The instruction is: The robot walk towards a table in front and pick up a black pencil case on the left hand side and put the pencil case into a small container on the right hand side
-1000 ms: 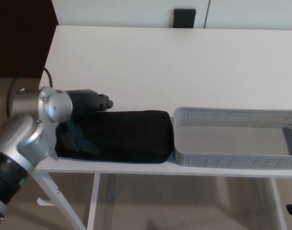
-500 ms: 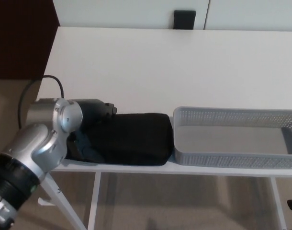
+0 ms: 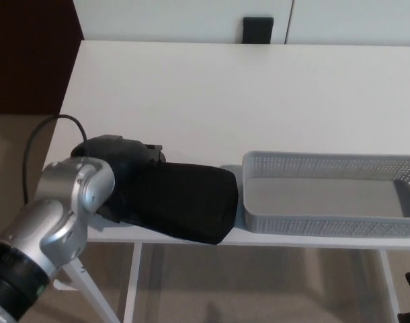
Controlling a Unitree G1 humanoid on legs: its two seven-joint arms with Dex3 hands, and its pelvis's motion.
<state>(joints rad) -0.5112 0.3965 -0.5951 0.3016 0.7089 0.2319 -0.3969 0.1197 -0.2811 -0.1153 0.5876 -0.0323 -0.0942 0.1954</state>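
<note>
Black pencil case point(image 3: 181, 205) at the front edge of the surface point(image 3: 245, 101), toward its left front corner, tilted, with the right lower corner jutting out past the edge. Left end of the case wrapped by the left hand point(image 3: 124, 171), black fingers over the top and near side, closed on the case. Right end of the case just beside the left wall of the grey mesh container point(image 3: 326, 195), close to touching; contact not clear.

Left arm entering from the lower left, silver forearm and rounded wrist joint point(image 3: 74, 195) angled up toward the surface, black band lower down on the arm near the bottom corner. Thin black cable point(image 3: 37, 145) looping up from the arm to the back of the hand. Right hand mostly out of sight, only two black fingertips at the bottom right edge, spread apart.

White surface, wide and bare behind the case, on white legs point(image 3: 131, 282) seen below the front edge. Container along the front edge toward the right, long side parallel to it, running off the picture at right, nothing inside. Beige floor point(image 3: 259, 282) under the surface, dark red-brown panel point(image 3: 30, 54) at upper left, white wall behind with a small black rectangle point(image 3: 257, 30) at the surface's far edge.
</note>
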